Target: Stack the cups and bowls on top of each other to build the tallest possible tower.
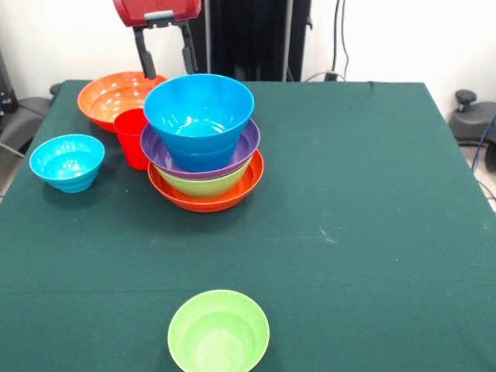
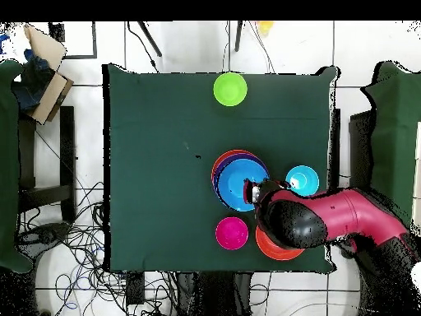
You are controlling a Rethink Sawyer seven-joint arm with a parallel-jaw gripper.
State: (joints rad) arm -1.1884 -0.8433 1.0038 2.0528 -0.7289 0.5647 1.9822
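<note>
My gripper (image 1: 165, 51) hangs open and empty above the bench (image 1: 372, 194), over the tower's edge.

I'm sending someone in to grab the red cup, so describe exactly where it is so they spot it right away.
Find the tower of nested bowls with the big blue bowl on top. The red cup stands upright between it and the lone wide orange bowl. It is the only tall, narrow, straight-sided piece.
</note>
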